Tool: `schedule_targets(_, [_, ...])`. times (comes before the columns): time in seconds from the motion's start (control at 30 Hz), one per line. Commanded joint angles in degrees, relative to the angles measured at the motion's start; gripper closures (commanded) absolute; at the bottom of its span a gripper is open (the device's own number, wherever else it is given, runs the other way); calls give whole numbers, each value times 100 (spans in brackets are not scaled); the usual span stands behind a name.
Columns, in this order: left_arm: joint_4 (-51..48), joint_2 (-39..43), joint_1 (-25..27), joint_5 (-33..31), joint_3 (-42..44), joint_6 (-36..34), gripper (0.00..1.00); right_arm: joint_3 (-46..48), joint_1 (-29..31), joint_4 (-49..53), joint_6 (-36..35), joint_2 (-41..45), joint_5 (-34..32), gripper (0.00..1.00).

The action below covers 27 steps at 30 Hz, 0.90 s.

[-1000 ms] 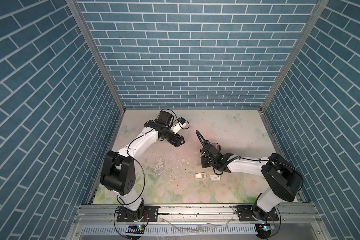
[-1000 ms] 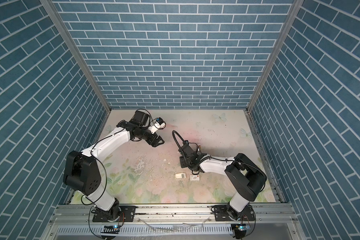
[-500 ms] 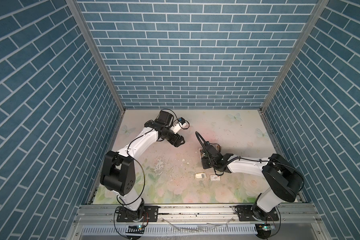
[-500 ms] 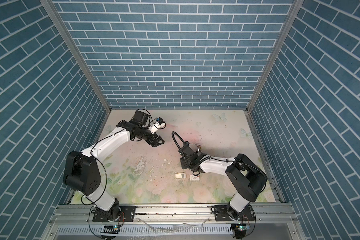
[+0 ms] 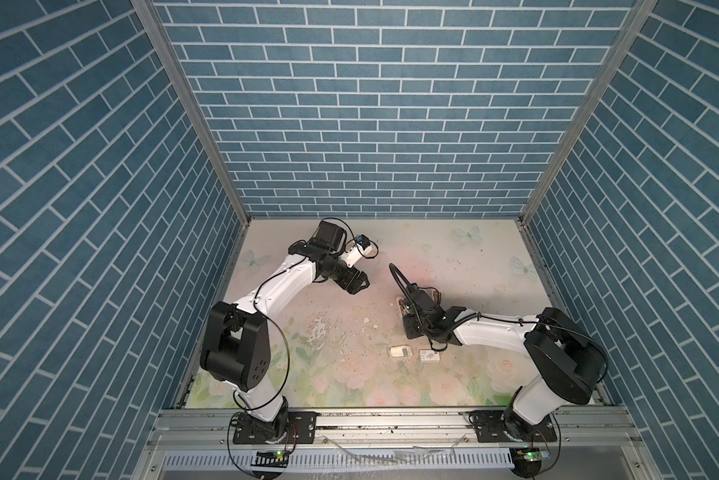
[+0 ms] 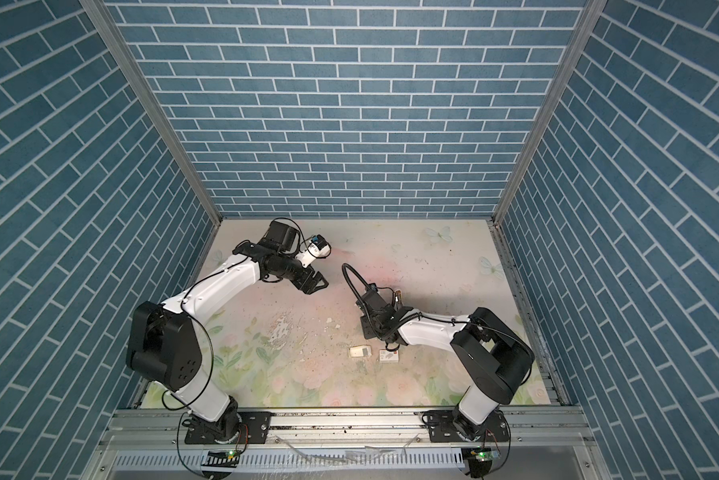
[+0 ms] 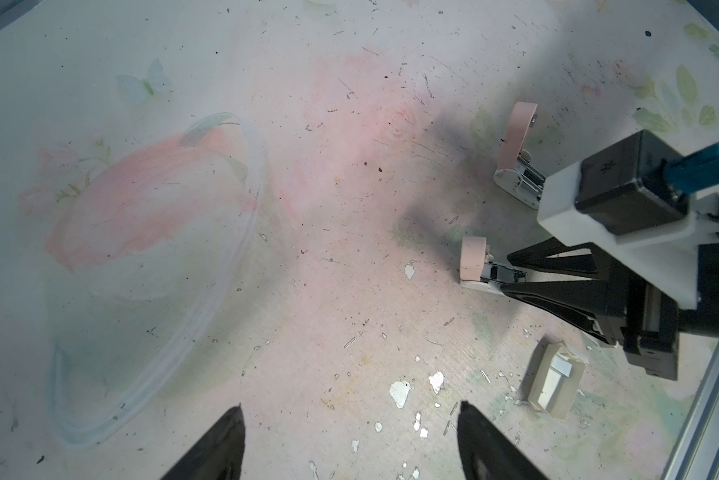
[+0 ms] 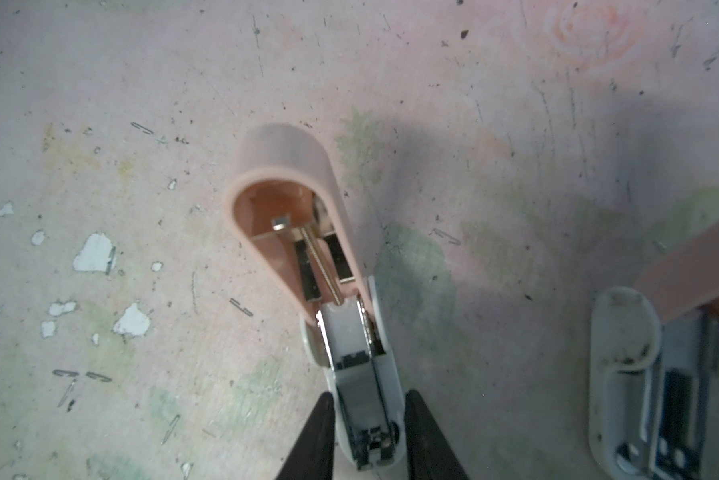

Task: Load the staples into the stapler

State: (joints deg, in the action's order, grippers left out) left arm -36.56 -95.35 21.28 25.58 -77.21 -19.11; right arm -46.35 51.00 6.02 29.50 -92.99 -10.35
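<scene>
Top views: left gripper (image 5: 364, 286) hung over the back-left of the table (image 5: 474, 266), jaws spread, nothing between them. Right arm (image 5: 488, 332) reached in low toward mid-table. Its gripper sat under its own wrist camera, so the jaws weren't readable there. Stapler (image 5: 400, 306) peeked out beside it, with a 2nd stapler (image 5: 434, 296) close by. Nearer the front rail sat an open white tray (image 5: 391, 353) holding the staples (image 5: 402, 351) as a grey block. A red-marked box (image 5: 429, 356) lay just beside it. Both were clear of either gripper.

Left wrist: left fingertips (image 7: 233, 440) were wide apart over bare table. Right gripper (image 7: 511, 272) pointed steeply down at the stapler (image 7: 474, 262), whose pink lid stood upright. Staples (image 7: 563, 366) lay in the tray (image 7: 553, 399), untouched.

Right wrist: 2 black fingers (image 8: 316, 436) flanked the stapler's (image 8: 328, 286) white base, 1 per side, right against it. Couldn't tell whether they clamped it or only straddled it. Lid was open, magazine channel and spring rod exposed. 2nd stapler (image 8: 623, 332) also lay open, well apart from the fingers.
</scene>
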Motion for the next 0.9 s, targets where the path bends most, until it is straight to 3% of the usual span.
schedule_targets(0.0, [-71,157,-52,18,-31,-80,18,-207,27,154,-119,61,-131,67])
schedule_targets(0.53, [-172,215,-51,-51,-119,-171,18,-409,-28,616,-260,498,-3,60])
schedule_targets(0.73, [-202,210,-49,-52,-138,-194,18,-208,-255,525,-242,1025,437,64])
schedule_targets(0.87, [-180,180,-52,-34,-108,-187,18,-343,-405,687,-219,928,260,66])
